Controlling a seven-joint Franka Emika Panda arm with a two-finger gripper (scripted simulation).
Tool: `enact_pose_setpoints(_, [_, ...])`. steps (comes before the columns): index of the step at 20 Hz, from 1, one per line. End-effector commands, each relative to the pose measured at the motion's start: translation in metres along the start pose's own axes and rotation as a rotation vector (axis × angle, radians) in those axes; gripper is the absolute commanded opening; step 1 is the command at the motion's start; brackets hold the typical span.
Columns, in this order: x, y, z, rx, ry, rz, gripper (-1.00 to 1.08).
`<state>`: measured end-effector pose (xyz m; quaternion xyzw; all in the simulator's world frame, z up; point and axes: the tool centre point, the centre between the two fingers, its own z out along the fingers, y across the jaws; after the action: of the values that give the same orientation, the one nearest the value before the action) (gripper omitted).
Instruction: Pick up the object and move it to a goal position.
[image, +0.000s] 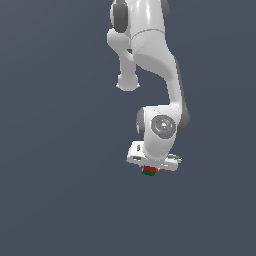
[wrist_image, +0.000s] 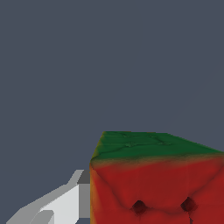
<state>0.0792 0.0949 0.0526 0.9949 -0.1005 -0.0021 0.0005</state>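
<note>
Red and green colours mark the small block (image: 148, 170), which sits directly under the white hand of the arm (image: 155, 65) in the exterior view. The block touches the underside of the hand, where the pincer (image: 149, 170) is, but the fingers themselves are hidden there by the hand's body. In the wrist view the block (wrist_image: 157, 183) fills the lower corner: a red face with two small dark dots, and a green face on the far side. One pale grey finger (wrist_image: 65, 203) lies flat against the left side of the block. The other finger is outside the picture, so I cannot tell for sure if the pincer is clamped on the block or only beside it.

Around the block everything is plain dark grey-blue (image: 55, 200). No edge or shadow shows in it, so I cannot tell if the block rests on a tabletop or hangs above it. The arm's upper links rise from the hand toward the upper edge of the exterior view.
</note>
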Motion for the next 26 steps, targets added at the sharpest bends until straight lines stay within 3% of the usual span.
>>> enact_pose_setpoints(1, [-0.008, -0.001, -0.011, 0.001, 0.003, 0.000, -1.00])
enact_pose_setpoints(17, [-0.090, -0.003, -0.103, 0.002, 0.004, 0.000, -1.00])
enact_pose_setpoints(26, [-0.118, -0.004, -0.138, 0.001, 0.004, 0.000, -1.00])
